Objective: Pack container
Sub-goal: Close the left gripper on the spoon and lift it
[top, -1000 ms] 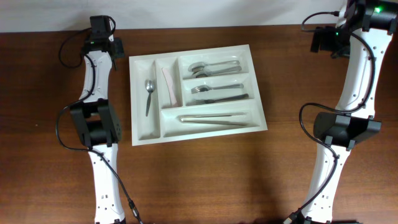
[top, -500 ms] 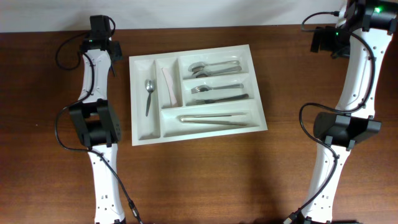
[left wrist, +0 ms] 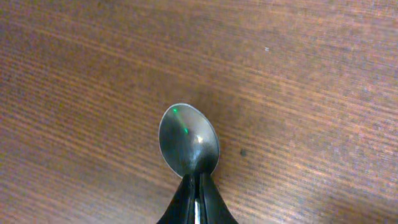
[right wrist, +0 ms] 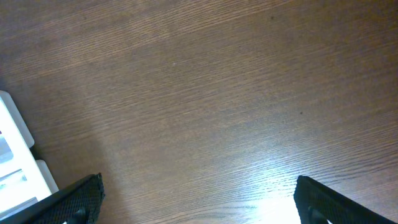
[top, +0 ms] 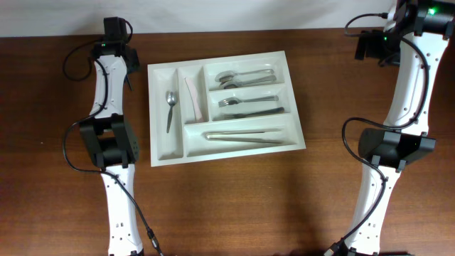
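The left gripper is pinching its fingers tight on the neck of a spoon, the bowl hanging over the wooden table. The right gripper is gaping wide, gripping nothing (only wood beneath). The container is lying between the arms, nearer the left one, white, with cutlery in its compartments.

Brown wooden table, white cutlery tray lying on it

Bare table separates the container from the right arm.
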